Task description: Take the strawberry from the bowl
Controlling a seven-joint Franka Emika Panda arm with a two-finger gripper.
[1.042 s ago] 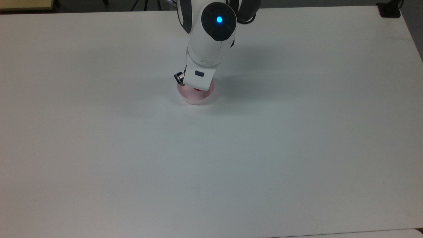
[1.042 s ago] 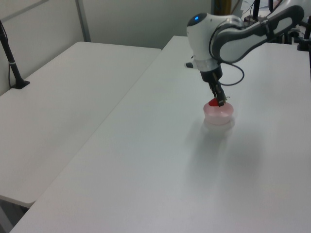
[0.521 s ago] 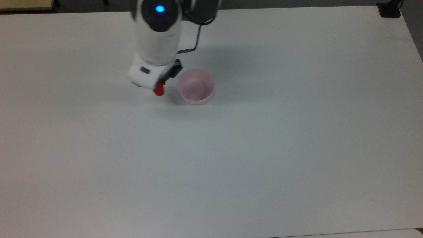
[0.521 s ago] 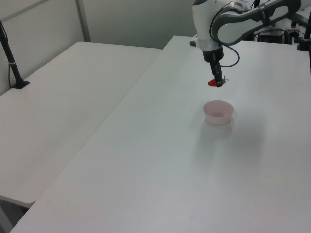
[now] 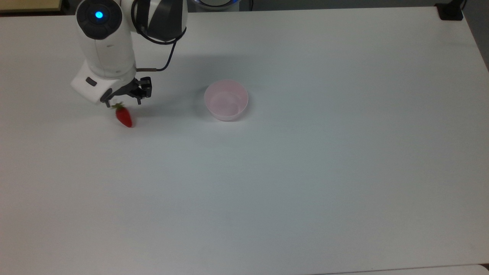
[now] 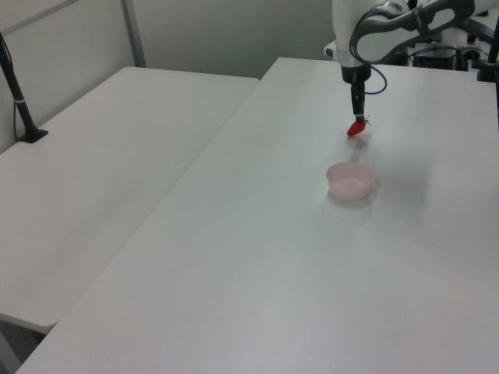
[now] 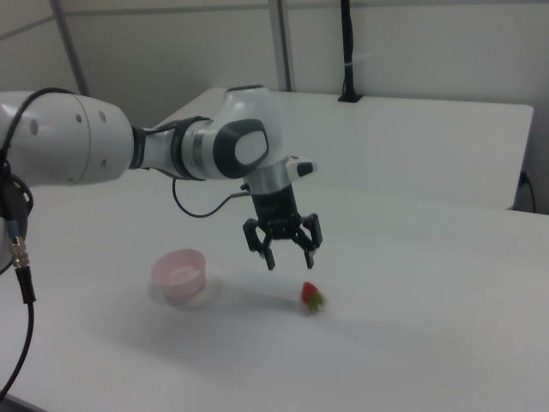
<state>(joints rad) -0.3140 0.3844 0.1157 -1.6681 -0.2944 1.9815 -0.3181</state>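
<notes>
The white arm reaches out over the surface with its wrist bent straight down, so the jaws point at the surface and hang above it. In the right view the two dark fingers are spread wide with nothing between them. The strawberry is just below the jaws and slightly off their centre, toward the right view's right; it is apart from both fingers. It is small, glossy and red, tapering to a point, with a dark leafy cap at the end nearest the jaws. The bowl stands well apart from the jaws, to the top view's right. It is round, pale pink, smooth-walled plastic. The surface is plain matt white.
</notes>
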